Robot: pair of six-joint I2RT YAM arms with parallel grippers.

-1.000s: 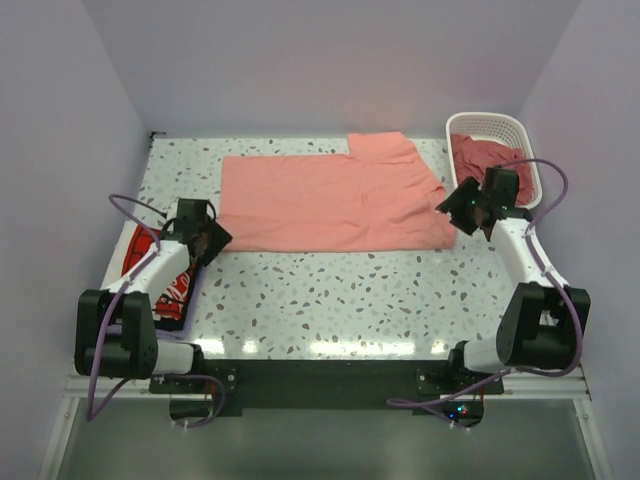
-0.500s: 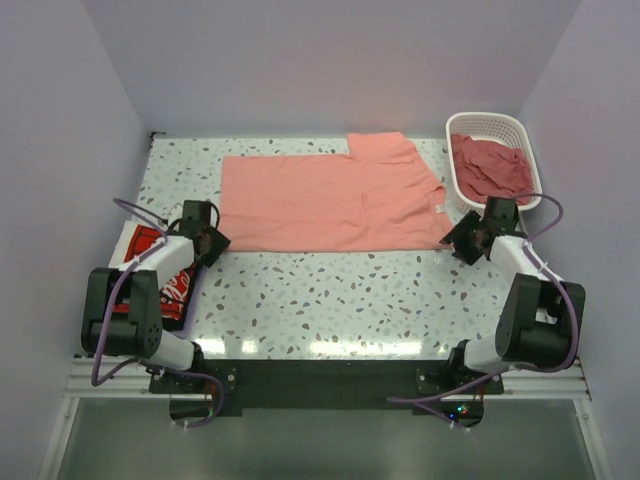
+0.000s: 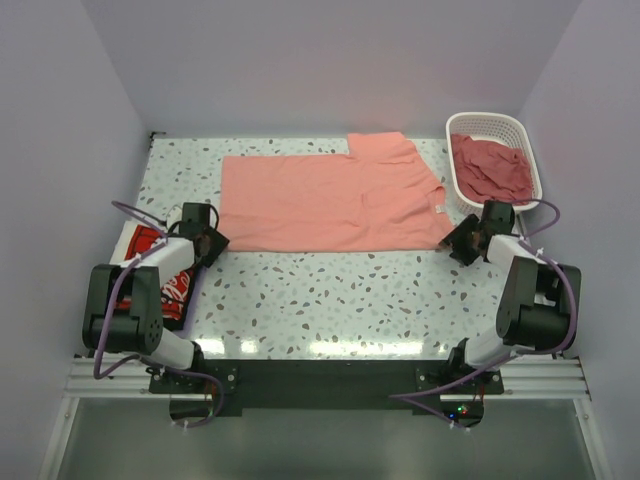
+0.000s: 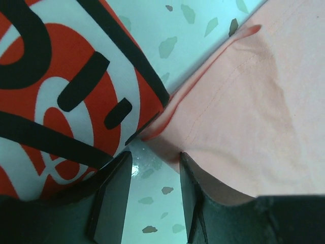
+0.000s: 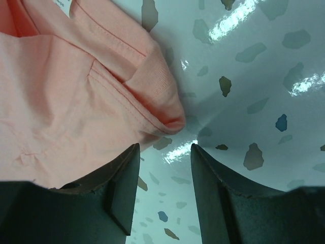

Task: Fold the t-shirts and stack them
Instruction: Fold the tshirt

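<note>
A salmon-pink t-shirt (image 3: pixel 330 200) lies spread flat across the far half of the table. My left gripper (image 3: pixel 207 244) is open and low at its near left corner (image 4: pixel 244 96), jaws over bare table beside the hem. My right gripper (image 3: pixel 462 240) is open and low at its near right corner (image 5: pixel 152 101), the folded edge just ahead of the jaws. A white t-shirt with red-and-black print (image 3: pixel 160 270) lies folded at the left table edge, also close in the left wrist view (image 4: pixel 61 86).
A white slatted basket (image 3: pixel 530 160) at the far right holds crumpled darker pink shirts (image 3: pixel 490 170). The speckled table (image 3: pixel 330 300) stretches in front of the spread shirt. Purple walls close in on three sides.
Both grippers have dropped down to the table at the near corners of the pink shirt. The right arm has moved toward me, away from the basket. The shirt has not moved.
</note>
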